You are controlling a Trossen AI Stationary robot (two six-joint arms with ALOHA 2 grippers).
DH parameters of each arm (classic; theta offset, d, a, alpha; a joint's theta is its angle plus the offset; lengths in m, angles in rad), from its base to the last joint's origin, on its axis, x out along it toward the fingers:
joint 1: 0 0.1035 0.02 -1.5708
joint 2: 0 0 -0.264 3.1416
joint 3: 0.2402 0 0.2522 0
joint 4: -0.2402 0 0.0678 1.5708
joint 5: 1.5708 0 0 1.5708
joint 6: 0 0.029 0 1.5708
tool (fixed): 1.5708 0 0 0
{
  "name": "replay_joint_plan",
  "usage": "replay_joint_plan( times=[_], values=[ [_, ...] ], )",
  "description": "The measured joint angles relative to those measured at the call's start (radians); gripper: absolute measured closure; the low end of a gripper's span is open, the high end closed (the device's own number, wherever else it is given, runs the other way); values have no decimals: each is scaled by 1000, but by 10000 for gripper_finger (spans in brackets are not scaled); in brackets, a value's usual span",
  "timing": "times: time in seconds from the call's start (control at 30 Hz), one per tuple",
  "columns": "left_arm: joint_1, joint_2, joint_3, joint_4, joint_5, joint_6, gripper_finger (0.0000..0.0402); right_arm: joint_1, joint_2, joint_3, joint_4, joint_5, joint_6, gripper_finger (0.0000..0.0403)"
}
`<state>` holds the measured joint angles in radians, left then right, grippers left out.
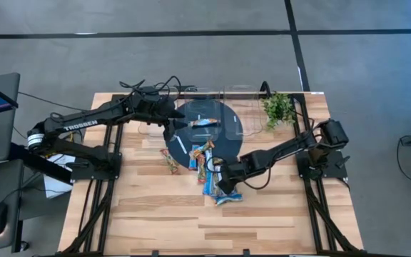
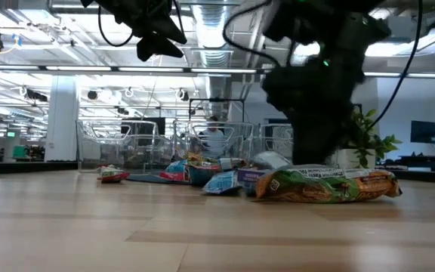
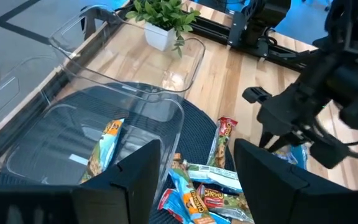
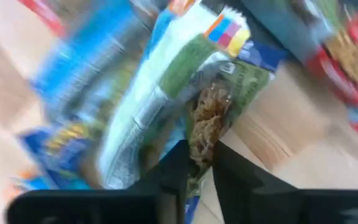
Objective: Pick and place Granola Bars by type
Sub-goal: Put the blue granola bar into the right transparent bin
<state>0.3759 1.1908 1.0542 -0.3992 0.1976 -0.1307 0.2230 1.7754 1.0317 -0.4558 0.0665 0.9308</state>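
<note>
Several granola bars [image 1: 209, 168] lie in a loose pile on the near edge of a dark round mat [image 1: 191, 146] and on the wood next to it. One blue-white bar [image 1: 204, 123] lies inside a clear bin [image 3: 73, 143]; it also shows in the left wrist view [image 3: 106, 146]. My left gripper [image 3: 194, 168] hangs open above that bin's near corner. My right gripper [image 4: 197, 174] is low over the near end of the pile, shut on a green-wrapped bar [image 4: 219, 93]. My right gripper pinches the green-wrapped bar between its two fingers at one end of the wrapper [image 4: 202, 140], coming from above and pointing down. In the low view the bar [image 2: 323, 185] lies flat on the table below the gripper.
Three clear bins [image 1: 241, 100] stand along the far side, beside a small green plant [image 1: 278, 107] in the far right corner. One bar [image 1: 170, 163] lies apart on the left of the pile. The near third of the wooden table [image 1: 191, 221] is bare.
</note>
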Motion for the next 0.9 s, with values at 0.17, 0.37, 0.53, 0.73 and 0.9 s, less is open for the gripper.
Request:
replay_joint_plan(
  times=[0.17, 0.37, 0.53, 0.73, 0.9],
  values=[
    [-6, 0, 0, -4, 0, -7, 203, -1, -47, 32, -19, -2, -39, 397],
    [-12, 0, 0, -10, -1, -3, 203, -22, -156, 60, -41, 14, -43, 396],
    [-12, 0, 0, -10, -2, 1, 203, -71, -307, 63, -36, 120, -50, 398],
    [-13, 0, -1, -14, -2, -1, 203, -186, -482, 63, -87, 338, -156, 401],
    [-23, 0, -1, -14, -4, -20, 203, -348, -566, 63, -154, 408, -226, 401]
  ],
)
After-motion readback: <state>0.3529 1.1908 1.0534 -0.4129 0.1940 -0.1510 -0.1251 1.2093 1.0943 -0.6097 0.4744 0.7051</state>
